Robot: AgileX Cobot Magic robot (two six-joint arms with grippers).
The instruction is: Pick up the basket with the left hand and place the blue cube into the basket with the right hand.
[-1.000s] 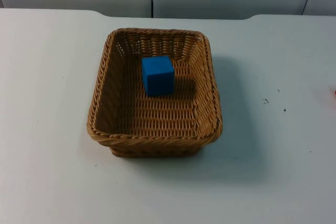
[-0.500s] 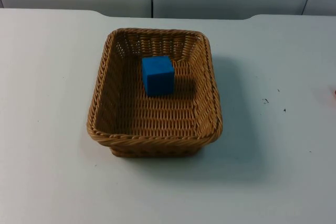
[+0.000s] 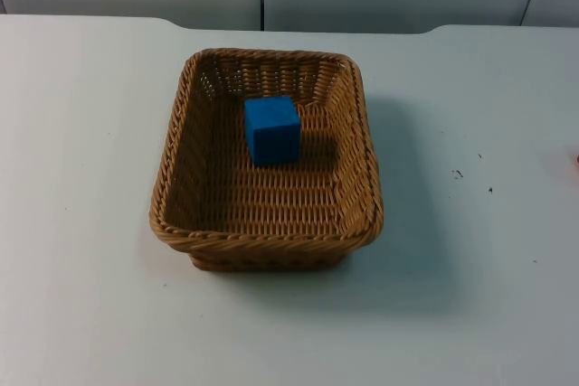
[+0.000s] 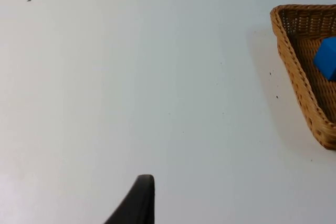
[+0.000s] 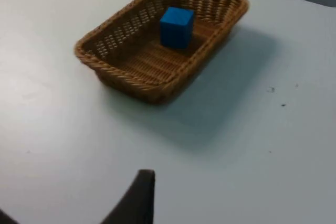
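Top view is showing the wicker basket sitting flat on the white bench, near the middle of it, with nothing gripping its rim. The blue cube is lying inside the basket, resting on the woven floor toward the far wall and touching no side. A few dark specks are dotting the bench to the right of the basket.

Left wrist view is looking across bare bench, with one corner of the basket and a part of the blue cube at the edge; the left claw is standing well apart from the basket, and I cannot tell its state.

Right wrist view is taking in the whole basket with the cube in it; the right claw is hanging back over the bench, well apart from the basket, its jaws open.
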